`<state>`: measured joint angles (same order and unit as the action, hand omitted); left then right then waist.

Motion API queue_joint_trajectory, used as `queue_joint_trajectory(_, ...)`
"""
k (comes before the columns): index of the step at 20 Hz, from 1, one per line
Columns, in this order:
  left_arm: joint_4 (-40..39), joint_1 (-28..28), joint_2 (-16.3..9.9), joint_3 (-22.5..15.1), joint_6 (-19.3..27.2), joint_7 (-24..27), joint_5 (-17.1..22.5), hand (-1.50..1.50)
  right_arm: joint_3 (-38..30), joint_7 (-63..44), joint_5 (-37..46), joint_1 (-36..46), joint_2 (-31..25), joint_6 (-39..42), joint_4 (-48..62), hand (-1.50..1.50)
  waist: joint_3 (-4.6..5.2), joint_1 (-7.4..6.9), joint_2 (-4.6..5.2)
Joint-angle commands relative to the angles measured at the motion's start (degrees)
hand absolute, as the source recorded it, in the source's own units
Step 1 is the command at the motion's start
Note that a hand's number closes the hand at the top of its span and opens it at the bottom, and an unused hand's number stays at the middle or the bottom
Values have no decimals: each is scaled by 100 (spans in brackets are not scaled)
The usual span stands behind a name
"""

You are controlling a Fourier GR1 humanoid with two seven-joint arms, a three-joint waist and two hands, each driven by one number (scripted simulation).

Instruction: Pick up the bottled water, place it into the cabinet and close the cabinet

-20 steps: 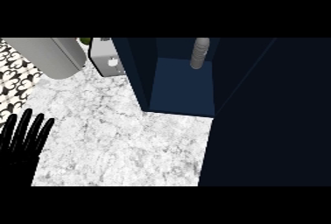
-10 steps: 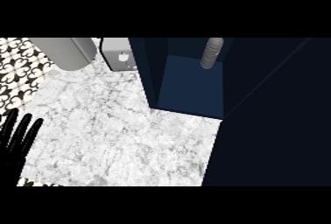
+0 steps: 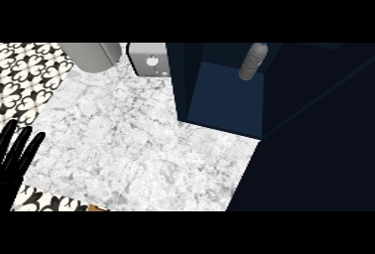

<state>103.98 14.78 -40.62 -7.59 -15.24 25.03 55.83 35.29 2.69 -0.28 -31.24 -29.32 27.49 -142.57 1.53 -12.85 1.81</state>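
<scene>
**Bottle shelved, door left to shut**

While the bottled water (image 3: 253, 60) stands upright inside the open cabinet (image 3: 223, 94), at the far right corner of the counter (image 3: 139, 144), the placing looks done and only the closing seems to remain. The bottle sits toward the back of the blue compartment, close to its right wall, and nothing holds it.

Only the left hand (image 3: 18, 155) shows, at the counter's left edge near the front corner, its fingers straight, spread and pointing up, holding nothing; it is moving left. The right hand is out of view, so nothing can be said of its fingers.

A large dark panel (image 3: 322, 149) fills the right side, most likely the cabinet's open door, though its edge and handle are hard to make out. That is the main risk: a push landing on the wrong part of the door could leave it ajar. A hard swing might also jolt the bottle and tip it. At the counter's far edge a grey canister (image 3: 89, 53) and a small white appliance (image 3: 150, 60) stand just left of the cabinet, clear of the door.
</scene>
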Motion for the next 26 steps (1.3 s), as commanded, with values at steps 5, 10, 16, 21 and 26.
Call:
queue_joint_trajectory(5,-24,-54,-144,115,-78,-83,64,-150,638,-670,130,912,100,254,-170,150,10,-96,-9)
queue_joint_trajectory(10,-98,-76,-198,174,-157,-126,150,-150,546,-866,115,1208,-12,365,-99,150,27,-67,3)
queue_joint_trajectory(16,-141,-123,-254,271,-177,-146,208,-150,480,-893,-43,1384,92,321,-47,150,18,4,17)
queue_joint_trajectory(21,-171,-127,-264,309,-297,-121,265,-150,438,-865,-307,1318,264,229,136,150,18,-89,134)
queue_joint_trajectory(26,-177,-189,-284,302,-360,-135,252,-150,627,-793,-679,1203,243,447,261,150,9,-294,278)
